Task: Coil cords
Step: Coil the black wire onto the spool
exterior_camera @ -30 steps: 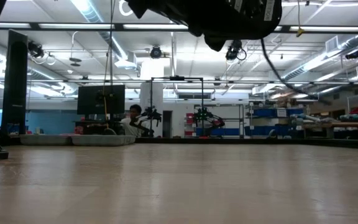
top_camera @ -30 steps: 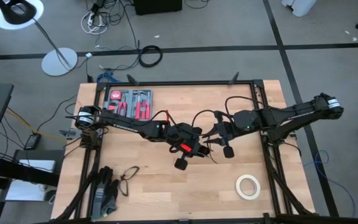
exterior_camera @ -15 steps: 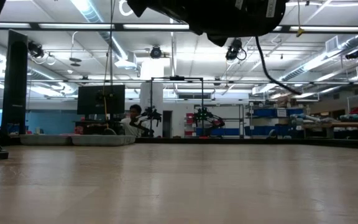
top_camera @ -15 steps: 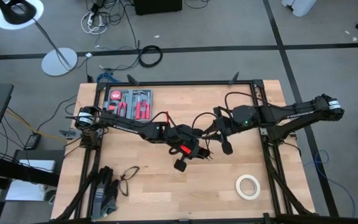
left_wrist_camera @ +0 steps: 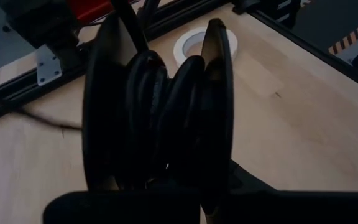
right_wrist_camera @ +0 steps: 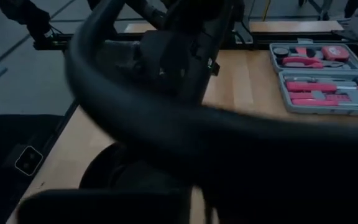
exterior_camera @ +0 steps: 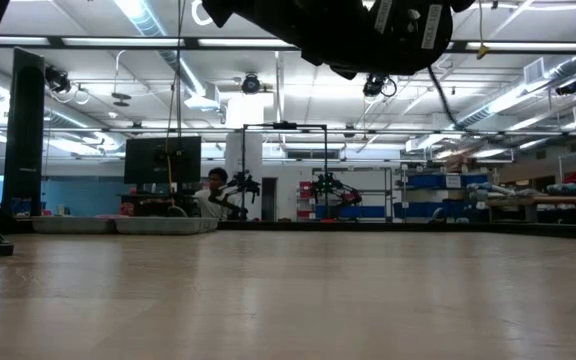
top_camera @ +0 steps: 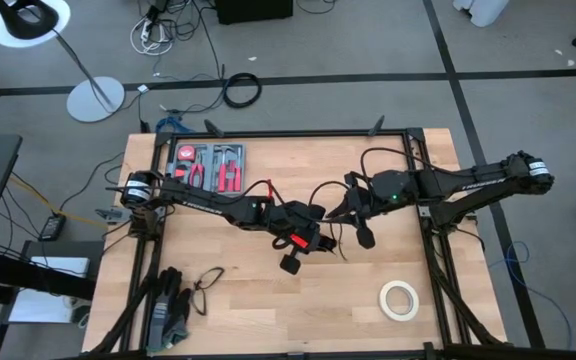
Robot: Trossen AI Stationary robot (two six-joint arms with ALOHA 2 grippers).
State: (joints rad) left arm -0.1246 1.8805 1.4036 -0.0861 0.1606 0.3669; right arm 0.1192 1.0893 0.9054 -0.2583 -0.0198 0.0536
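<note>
From above, my two arms meet over the middle of the bench. My left gripper sits just at 6 o'clock of centre, my right gripper close beside it toward 2 o'clock. The cord loops thin and black between them, arching up from the left one toward the right one, with a strand trailing down at 5 o'clock of the right gripper. The tool case with its red handles lies at 11 o'clock on the bench, the tape roll at 4 o'clock, and a pair of glasses beside a dark glove at 8 o'clock.

At bench height only dark arm parts show along the top edge; a person sits far back in the room.

Through my left wrist, my fingers are clenched on several wound turns of the cord — the bundle is pressed between them — with the tape roll beyond on the wood.

Through my right wrist, a thick blurred run of the cord crosses right in front; whether this gripper is released or clamped, I cannot tell. The tool case lies farther off.
</note>
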